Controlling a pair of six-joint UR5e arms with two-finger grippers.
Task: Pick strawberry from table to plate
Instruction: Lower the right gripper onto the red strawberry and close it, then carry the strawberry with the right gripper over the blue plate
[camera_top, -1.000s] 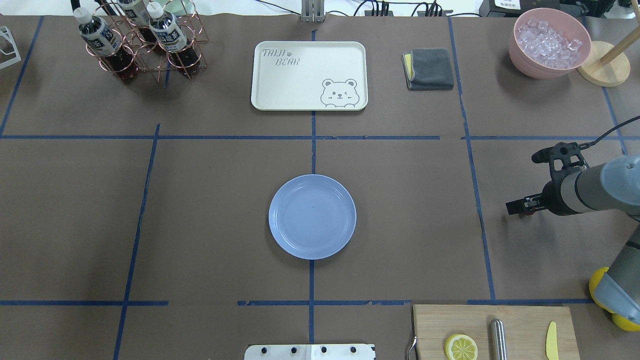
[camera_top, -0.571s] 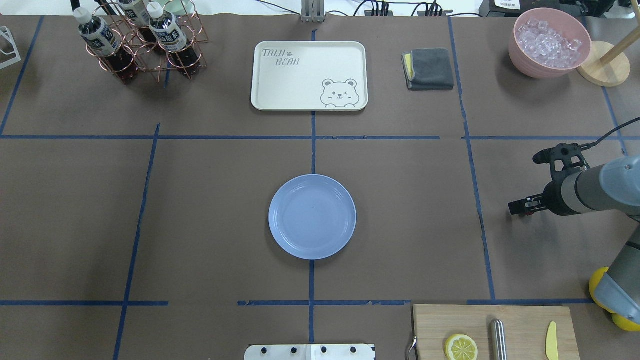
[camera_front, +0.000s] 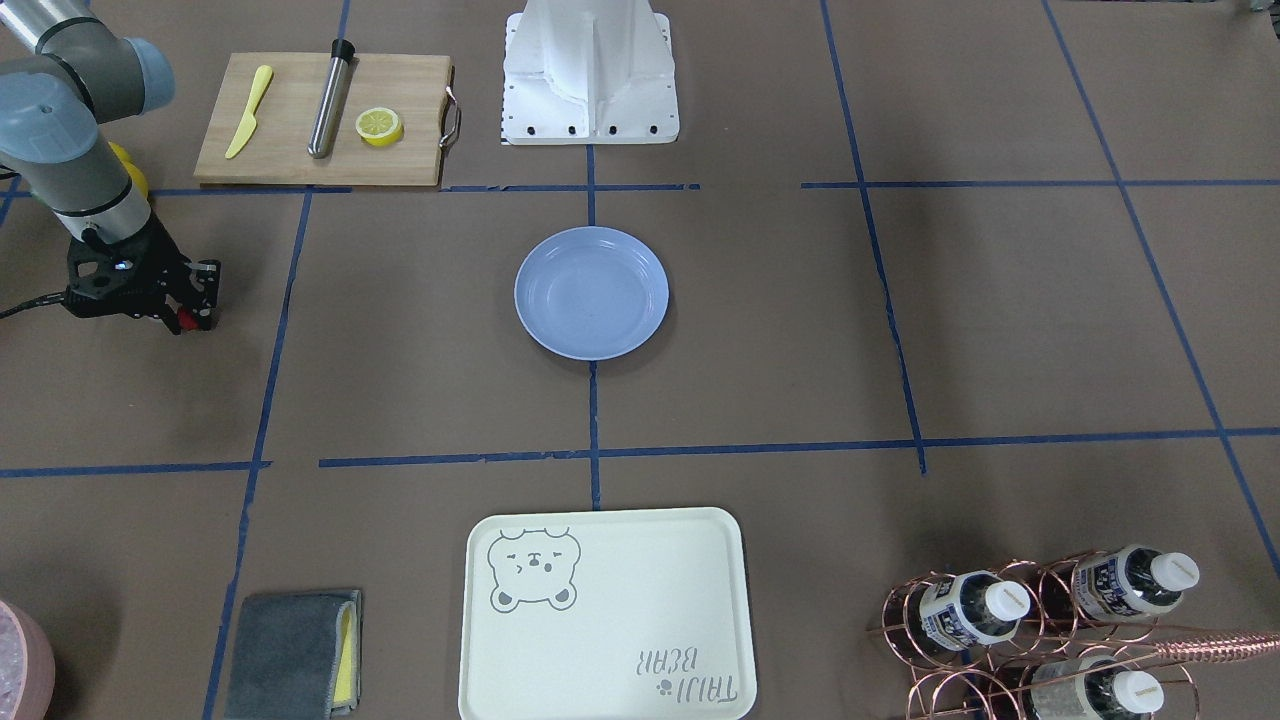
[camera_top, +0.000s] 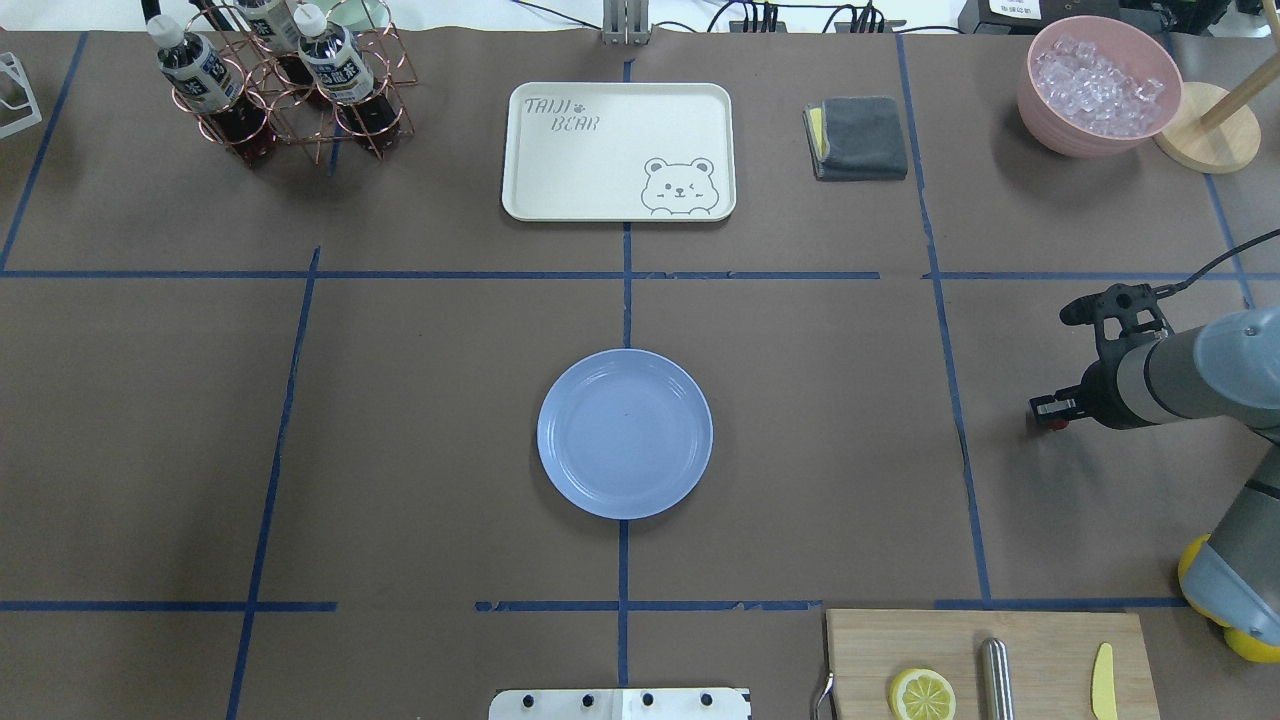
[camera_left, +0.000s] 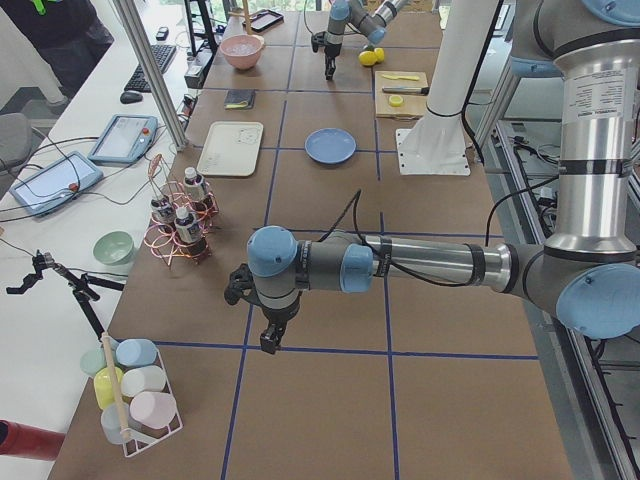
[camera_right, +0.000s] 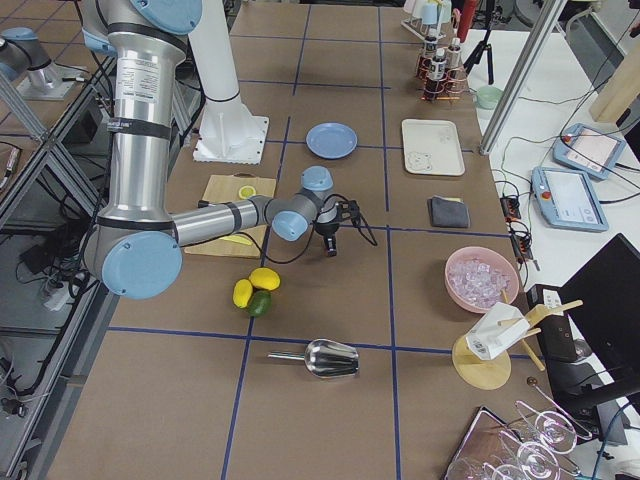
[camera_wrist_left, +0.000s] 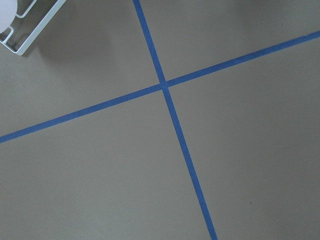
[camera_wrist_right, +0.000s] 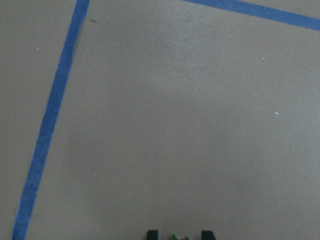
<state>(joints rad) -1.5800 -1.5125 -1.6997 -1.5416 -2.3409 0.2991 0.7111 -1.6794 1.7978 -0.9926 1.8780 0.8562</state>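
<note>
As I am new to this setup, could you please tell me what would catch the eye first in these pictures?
The empty blue plate stands out at the centre of the table. On the robot's right side, the right gripper hangs low over the table with a tiny red strawberry between its closing fingertips. A cream tray with a bear print lies beyond the plate, near the far edge.

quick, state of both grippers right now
Left gripper: empty, cannot tell if open or closed; it shows only in the side view.
Right gripper: fingers either side of the strawberry; cannot tell if clamped.
</note>
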